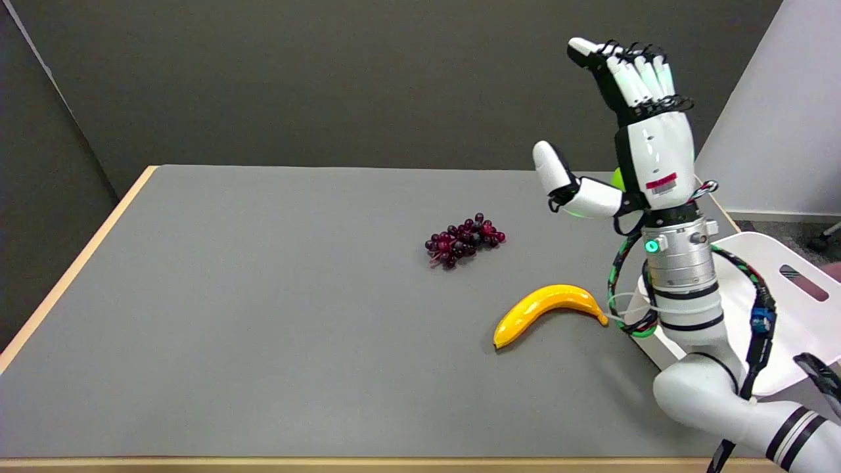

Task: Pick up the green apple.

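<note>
Only a sliver of the green apple [616, 178] shows, far right on the grey table [263, 315], behind my right hand. That hand [631, 125] is raised upright in front of it, fingers stretched up and leaning left, thumb spread out to the left. Nothing lies in the hand. Most of the apple is hidden by the palm and wrist, and I cannot tell how far the hand is from it.
A yellow banana [545, 309] lies left of my forearm, and a bunch of dark red grapes [464, 240] sits near the table's middle. A white bin [782, 295] stands off the table's right edge, behind the arm.
</note>
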